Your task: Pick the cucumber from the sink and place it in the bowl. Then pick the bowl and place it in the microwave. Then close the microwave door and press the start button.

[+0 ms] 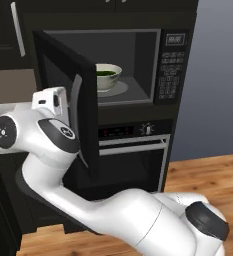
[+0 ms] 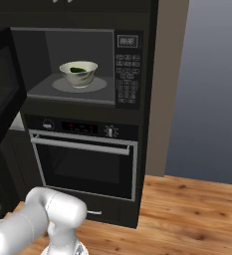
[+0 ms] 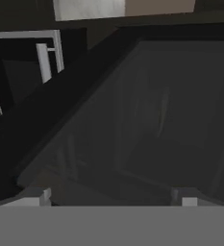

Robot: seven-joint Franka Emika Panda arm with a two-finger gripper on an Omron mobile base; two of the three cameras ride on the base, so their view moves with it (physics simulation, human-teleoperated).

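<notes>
The microwave [image 1: 138, 37] stands open with the pale bowl [image 1: 108, 77] on its turntable, and the dark green cucumber [image 2: 77, 69] lies inside the bowl [image 2: 79, 74]. The microwave door [image 1: 63, 85] swings out to the left, its silver handle [image 1: 77, 97] near the free edge. My gripper [image 1: 52, 100] hovers at the door's outer face, left of the handle. In the hand view the gripper [image 3: 111, 198] is open and empty, its fingertips [image 3: 34, 196] close to the dark door glass [image 3: 147, 125]. The sink is out of view.
The keypad [image 2: 127, 79] with its small display is on the microwave's right side. Below it is a black oven [image 2: 82, 164] with a horizontal silver handle. Wooden floor [image 2: 197, 214] spreads to the right, and a grey wall [image 1: 213, 75] stands beyond the cabinet.
</notes>
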